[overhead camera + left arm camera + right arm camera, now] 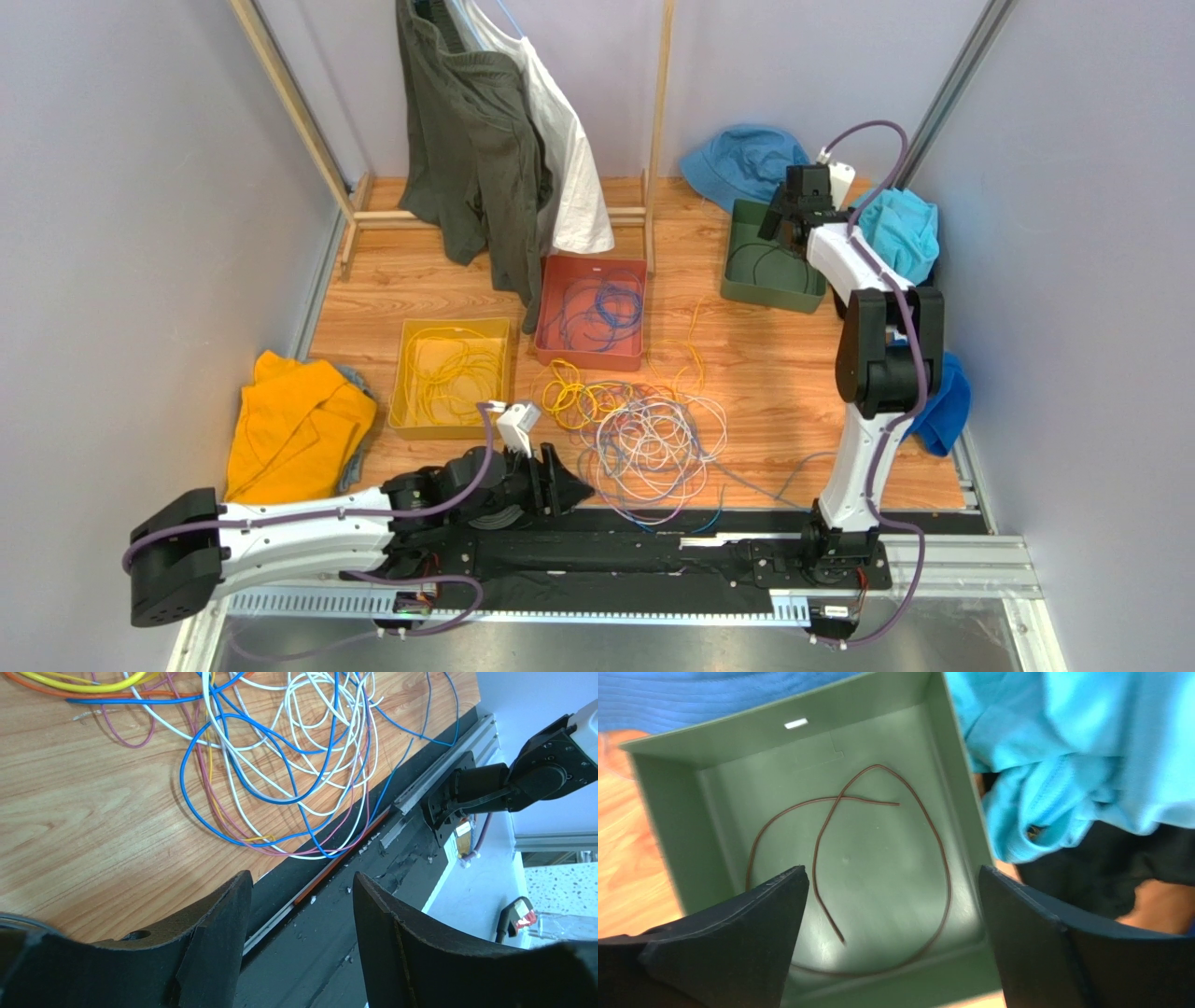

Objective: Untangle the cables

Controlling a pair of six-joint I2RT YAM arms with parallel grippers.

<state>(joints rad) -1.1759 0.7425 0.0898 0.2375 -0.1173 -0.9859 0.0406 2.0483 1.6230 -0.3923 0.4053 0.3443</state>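
Note:
A tangle of white, blue, purple and yellow cables point(648, 434) lies on the wooden floor in front of the arms, and it shows in the left wrist view as cables point(281, 756) too. My left gripper point(568, 485) rests low at the near edge just left of the tangle. This left gripper point(300, 882) is open with nothing between its fingers. Far back on the right, my right gripper point(786, 224) hangs over the green bin point(769, 266). The right gripper point(892, 875) stands wide open above a single brown cable point(838, 799) lying loose in the green bin point(668, 812).
A yellow bin point(407, 375) holds yellow cables and a red bin point(554, 301) holds blue and purple ones. Clothes hang on a wooden rack point(477, 140) at the back. A blue hat point(744, 157), teal cloth point(898, 231) and orange cloth point(295, 420) lie around.

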